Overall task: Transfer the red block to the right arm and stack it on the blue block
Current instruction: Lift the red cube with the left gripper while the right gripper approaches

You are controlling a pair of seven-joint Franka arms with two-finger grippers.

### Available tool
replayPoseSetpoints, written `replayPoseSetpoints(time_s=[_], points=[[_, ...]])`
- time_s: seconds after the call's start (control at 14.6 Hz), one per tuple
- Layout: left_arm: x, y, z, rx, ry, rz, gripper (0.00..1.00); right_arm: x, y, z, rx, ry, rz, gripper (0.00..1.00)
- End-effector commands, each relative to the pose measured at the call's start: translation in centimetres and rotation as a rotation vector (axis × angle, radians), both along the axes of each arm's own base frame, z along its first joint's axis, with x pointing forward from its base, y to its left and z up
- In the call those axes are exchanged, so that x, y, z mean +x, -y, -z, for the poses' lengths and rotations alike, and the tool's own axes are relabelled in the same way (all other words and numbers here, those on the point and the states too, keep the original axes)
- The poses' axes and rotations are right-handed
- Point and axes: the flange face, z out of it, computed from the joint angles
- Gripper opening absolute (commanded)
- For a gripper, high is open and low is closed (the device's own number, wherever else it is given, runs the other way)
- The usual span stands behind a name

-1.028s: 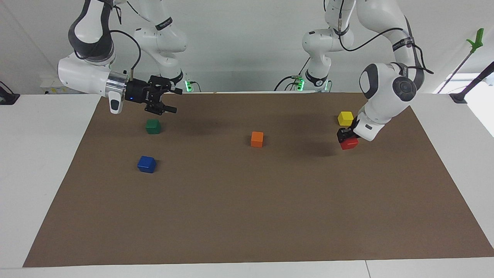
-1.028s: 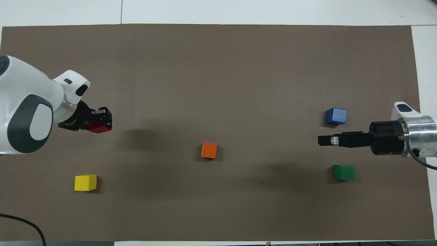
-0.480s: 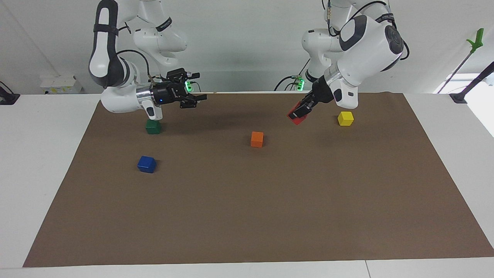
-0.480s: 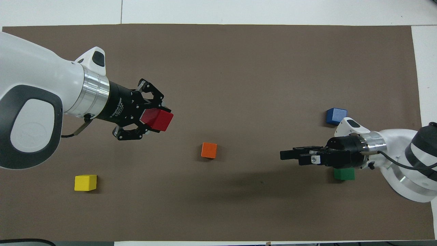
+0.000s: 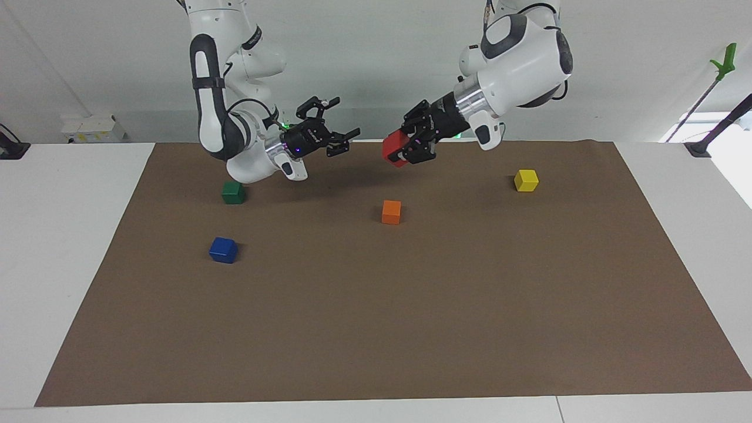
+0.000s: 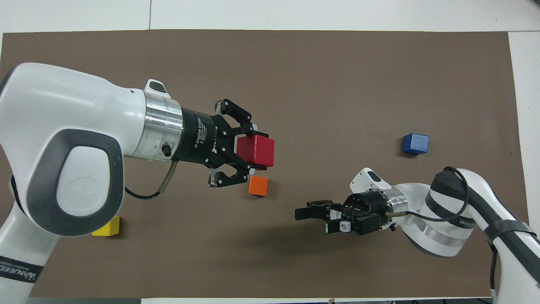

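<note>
My left gripper (image 5: 404,149) is shut on the red block (image 5: 394,148) and holds it in the air over the middle of the mat, above the orange cube; both also show in the overhead view, the left gripper (image 6: 252,153) and the red block (image 6: 255,150). My right gripper (image 5: 344,127) is open and empty, raised, and points at the red block with a short gap between them; it also shows in the overhead view (image 6: 307,213). The blue block (image 5: 223,249) sits on the mat toward the right arm's end, and shows in the overhead view (image 6: 415,143).
A brown mat (image 5: 376,329) covers the table. An orange cube (image 5: 391,211) sits mid-table. A green cube (image 5: 233,192) sits nearer to the robots than the blue block. A yellow cube (image 5: 526,180) sits toward the left arm's end, half covered by the arm in the overhead view (image 6: 109,226).
My left gripper lifted the red block off the mat beside the yellow cube and carried it toward the table's middle. My right gripper swung from over the green cube toward it.
</note>
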Motion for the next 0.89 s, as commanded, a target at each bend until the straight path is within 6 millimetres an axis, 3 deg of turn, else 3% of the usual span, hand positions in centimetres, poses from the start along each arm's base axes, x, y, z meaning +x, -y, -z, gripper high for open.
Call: replayPoseSetpoints(time_s=[0.0, 0.27, 0.82], points=[[-5.5, 2.9, 1.7, 0.016, 0.0, -0.011, 0.0, -0.8, -3.1, 2.3, 0.104, 0.004, 0.015, 1.0], [-8.3, 3.6, 2.6, 0.037, 0.007, 0.006, 0.0, -1.4, -3.9, 4.4, 0.194, -0.004, -0.005, 1.0], [-9.0, 3.3, 2.7, 0.046, 0.003, 0.015, 0.0, -1.7, -4.2, 4.8, 0.249, 0.006, -0.009, 1.0]])
